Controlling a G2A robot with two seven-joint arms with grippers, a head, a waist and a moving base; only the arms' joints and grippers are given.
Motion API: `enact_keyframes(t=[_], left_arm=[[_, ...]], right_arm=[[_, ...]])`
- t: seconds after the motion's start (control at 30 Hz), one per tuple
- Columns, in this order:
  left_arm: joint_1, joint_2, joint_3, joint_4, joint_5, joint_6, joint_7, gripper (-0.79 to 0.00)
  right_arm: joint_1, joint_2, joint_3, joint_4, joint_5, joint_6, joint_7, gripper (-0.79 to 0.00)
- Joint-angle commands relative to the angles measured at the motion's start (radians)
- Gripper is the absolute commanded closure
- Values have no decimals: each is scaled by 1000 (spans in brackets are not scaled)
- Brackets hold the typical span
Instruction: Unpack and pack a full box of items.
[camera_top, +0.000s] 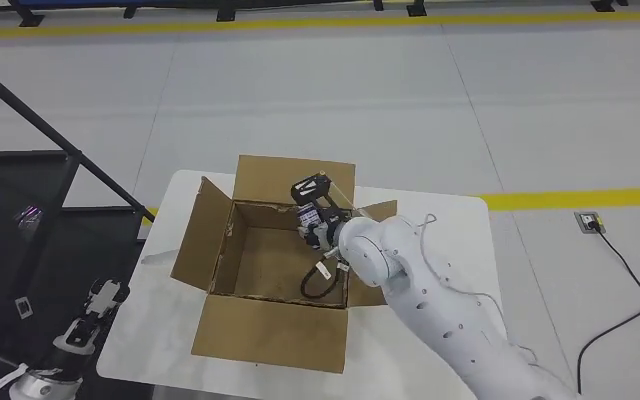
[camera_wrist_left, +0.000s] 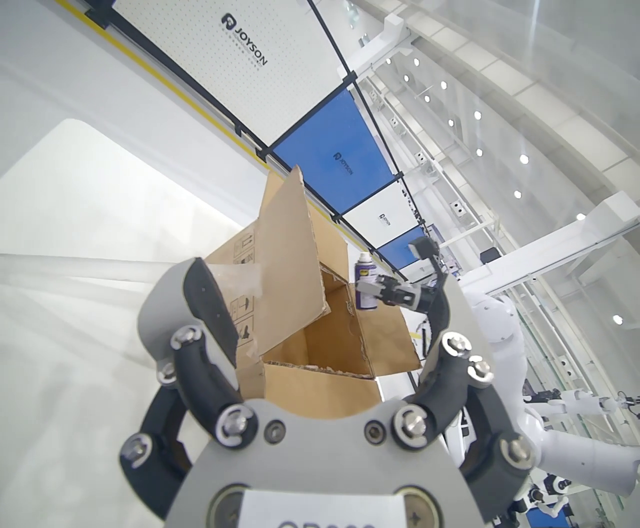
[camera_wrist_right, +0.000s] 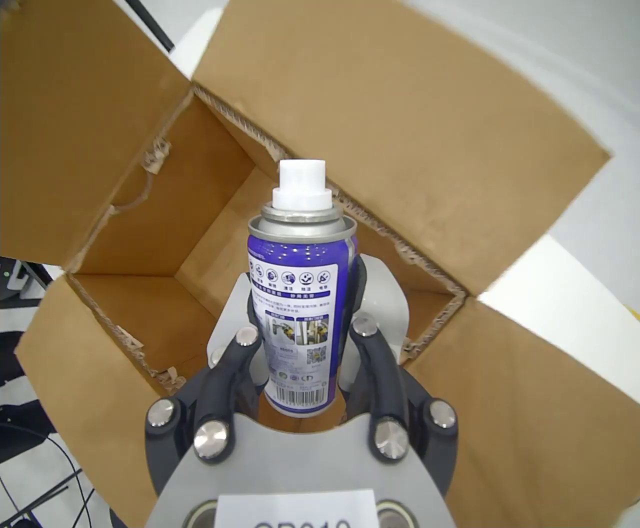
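Fingers (camera_wrist_left: 210, 310) of our left gripper (camera_wrist_left: 325, 310) stand spread wide with nothing between them. We see this gripper (camera_top: 100, 298) low beside the white table's (camera_top: 440, 230) left edge, on the side nearest us and well apart from the box.

Farther in, the cardboard box (camera_top: 270, 335) sits on the table with all four flaps folded outward.

Over its opening, towards the far right corner, our right gripper (camera_wrist_right: 305, 290) is pinching a blue spray can (camera_wrist_right: 295, 300) by the lower part of its body, one finger on each side. The can has a white nozzle (camera_wrist_right: 301, 185) and a printed label facing the wrist camera. From the left wrist view the can (camera_wrist_left: 365, 290) stands upright, nozzle up, above the level of the box's rim and touching no wall.
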Motion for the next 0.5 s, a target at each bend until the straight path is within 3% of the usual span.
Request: enact_keyframes(t=[0.0,0.33,0.37,0.4,0.43,0.47], left_arm=[[3,-1,1,-2,-2,-5,0,-785],[18,-5,9,3,-5,-35,0,-785],[20,-6,9,5,-5,-36,0,-785],[22,-6,9,5,-6,-39,-1,-785],[23,-6,9,6,-6,-42,-2,-785],[24,-6,8,7,-7,-44,-3,-785]], right_arm=[[16,-21,-54,83,4,9,-14,0],[97,-131,-215,453,8,41,-82,0],[104,-142,-222,480,12,42,-90,-74],[109,-151,-229,503,18,40,-95,-268],[115,-161,-234,521,23,38,-100,-388],[120,-169,-238,537,27,37,-105,-557]])
